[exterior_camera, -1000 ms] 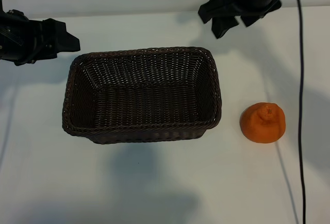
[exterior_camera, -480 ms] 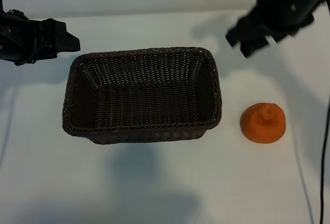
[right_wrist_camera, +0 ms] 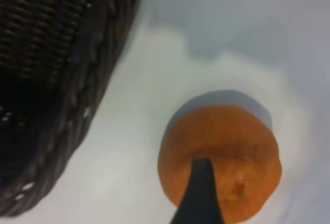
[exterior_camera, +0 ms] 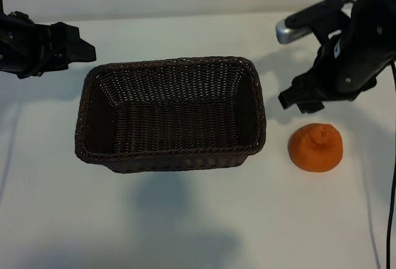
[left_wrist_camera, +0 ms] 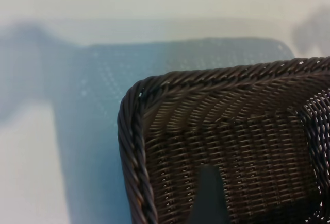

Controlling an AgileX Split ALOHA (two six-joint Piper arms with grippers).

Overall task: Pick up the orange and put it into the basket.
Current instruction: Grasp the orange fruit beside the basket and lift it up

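The orange (exterior_camera: 315, 148) lies on the white table to the right of the dark brown wicker basket (exterior_camera: 170, 62), a short gap between them. My right gripper (exterior_camera: 301, 102) hangs open just behind and above the orange, holding nothing. In the right wrist view one dark finger (right_wrist_camera: 201, 193) stands in front of the orange (right_wrist_camera: 232, 141), with the basket's wall (right_wrist_camera: 77, 90) beside it. My left gripper (exterior_camera: 83, 47) is parked open at the back left, off the basket's far left corner. Its finger (left_wrist_camera: 209, 195) shows over the basket's woven inside.
A black cable (exterior_camera: 391, 176) runs down the right edge of the table (exterior_camera: 185, 219). The basket holds nothing. Bare white table lies in front of the basket and around the orange.
My right arm has swung from the back, near the basket's far right corner, down and to the right, to just behind the orange. The left arm, basket and orange have not moved.
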